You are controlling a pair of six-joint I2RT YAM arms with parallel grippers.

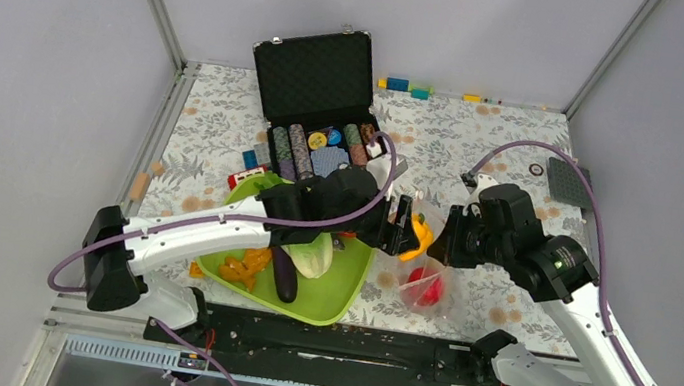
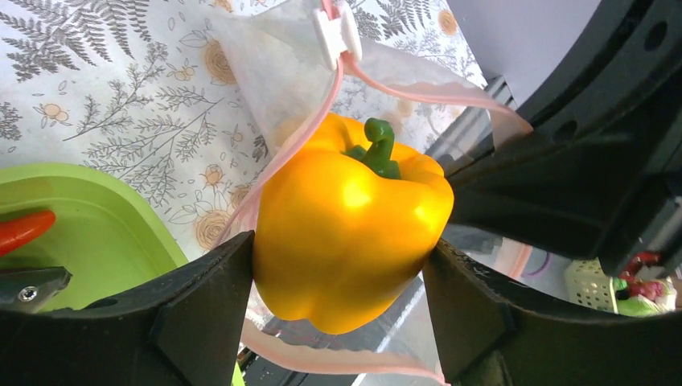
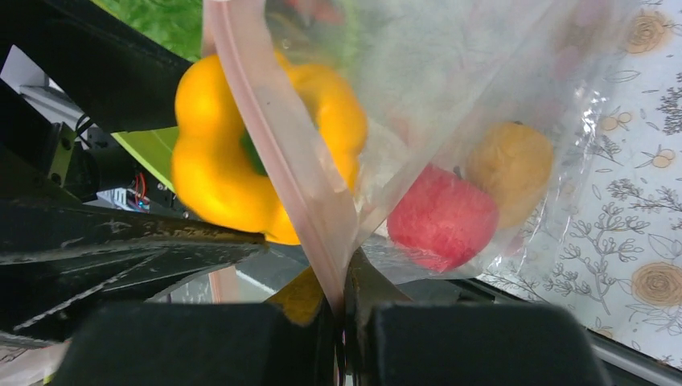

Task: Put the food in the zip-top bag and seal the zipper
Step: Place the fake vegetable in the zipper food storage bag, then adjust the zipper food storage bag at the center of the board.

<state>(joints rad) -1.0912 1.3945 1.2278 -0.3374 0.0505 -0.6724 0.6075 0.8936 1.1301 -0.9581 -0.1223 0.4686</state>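
Note:
My left gripper (image 2: 342, 277) is shut on the yellow pepper (image 2: 350, 221) and holds it at the open mouth of the clear zip-top bag (image 3: 482, 104); it shows in the top view (image 1: 405, 230) just right of the tray. My right gripper (image 3: 342, 310) is shut on the bag's pinkish zipper strip (image 3: 281, 137) and holds the mouth up; in the top view it (image 1: 447, 240) faces the left gripper. A red apple (image 3: 442, 217) and an orange fruit (image 3: 511, 165) lie inside the bag. Lettuce (image 1: 314, 255), eggplant (image 1: 284, 274) and an orange piece (image 1: 242, 265) lie in the tray.
The lime-green tray (image 1: 338, 299) sits at the front left of centre. An open black case (image 1: 319, 79) with striped poker chips stands behind it. Small coloured blocks (image 1: 408, 86) line the far edge. A dark grid pad (image 1: 570, 183) lies at the far right.

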